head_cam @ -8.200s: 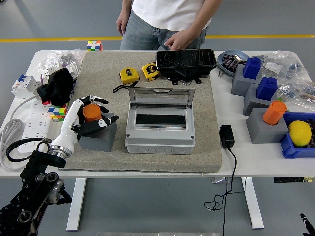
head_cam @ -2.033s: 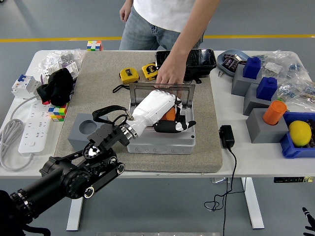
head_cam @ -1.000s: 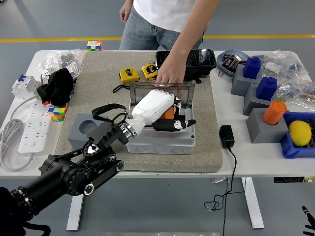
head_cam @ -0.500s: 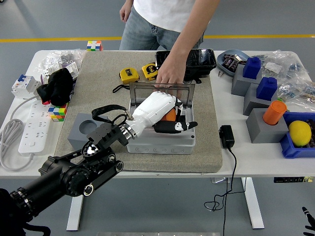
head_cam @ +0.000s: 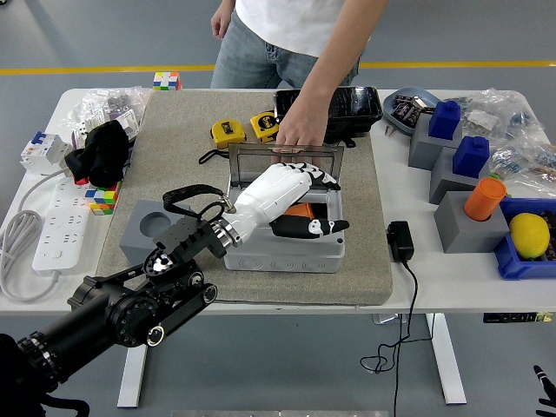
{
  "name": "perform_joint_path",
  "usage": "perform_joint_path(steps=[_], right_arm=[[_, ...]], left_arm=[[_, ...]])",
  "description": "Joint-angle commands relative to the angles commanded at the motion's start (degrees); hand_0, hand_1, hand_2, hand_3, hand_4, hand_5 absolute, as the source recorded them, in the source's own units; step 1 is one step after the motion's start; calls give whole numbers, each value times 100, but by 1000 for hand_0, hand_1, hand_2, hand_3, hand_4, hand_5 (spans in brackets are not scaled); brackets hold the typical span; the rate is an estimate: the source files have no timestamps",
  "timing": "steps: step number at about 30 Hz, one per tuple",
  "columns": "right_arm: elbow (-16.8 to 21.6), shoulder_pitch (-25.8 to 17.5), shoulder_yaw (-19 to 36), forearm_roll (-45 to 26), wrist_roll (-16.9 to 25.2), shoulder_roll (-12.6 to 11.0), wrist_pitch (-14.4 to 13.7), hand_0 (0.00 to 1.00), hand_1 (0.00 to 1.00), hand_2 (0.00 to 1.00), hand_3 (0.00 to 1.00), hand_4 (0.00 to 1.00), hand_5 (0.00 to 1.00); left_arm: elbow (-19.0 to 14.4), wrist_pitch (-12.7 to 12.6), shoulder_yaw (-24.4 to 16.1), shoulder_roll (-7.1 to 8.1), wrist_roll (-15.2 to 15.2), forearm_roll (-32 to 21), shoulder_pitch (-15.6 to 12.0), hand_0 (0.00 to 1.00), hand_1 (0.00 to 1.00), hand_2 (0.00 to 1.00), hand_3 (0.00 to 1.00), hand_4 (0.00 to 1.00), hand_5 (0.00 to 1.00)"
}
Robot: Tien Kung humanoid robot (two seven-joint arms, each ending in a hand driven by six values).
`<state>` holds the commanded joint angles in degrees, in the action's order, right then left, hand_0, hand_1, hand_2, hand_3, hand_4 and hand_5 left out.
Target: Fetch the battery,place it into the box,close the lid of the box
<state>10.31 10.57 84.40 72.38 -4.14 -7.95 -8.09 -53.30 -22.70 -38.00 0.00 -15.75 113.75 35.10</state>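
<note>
The grey box [head_cam: 282, 250] stands open in the middle of the mat. Its clear lid [head_cam: 256, 160] stands upright. A person's hand [head_cam: 294, 137] rests on the lid's top edge. The orange battery [head_cam: 301, 209] lies inside the box. My left hand [head_cam: 334, 202] is over the box, right above the battery, with its fingers spread and its thumb along the front; it no longer grips the battery. The grey holder [head_cam: 153, 230] to the left of the box has an empty socket. Only a black sliver of my right hand [head_cam: 546, 407] shows at the bottom right corner.
Two yellow tape measures [head_cam: 246, 130] and a black case [head_cam: 347, 106] lie behind the box. A black adapter [head_cam: 400, 241] sits to its right. Grey holders with blue and orange parts [head_cam: 469, 208] stand far right. A power strip [head_cam: 57, 234] and a colour cube [head_cam: 102, 196] lie left.
My left hand's fingers have spread and lifted off the battery, which now lies in the box. The person's hand still holds the lid upright.
</note>
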Motion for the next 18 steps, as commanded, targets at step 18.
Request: perform_joint_path(steps=[18], right_arm=[[0,-25,35,-41,10,21,-9,788,735,746,793,998,998]], left_arm=[[-2312,2597,64,458,1280,-994,-269,568,607,590,584,976,998]])
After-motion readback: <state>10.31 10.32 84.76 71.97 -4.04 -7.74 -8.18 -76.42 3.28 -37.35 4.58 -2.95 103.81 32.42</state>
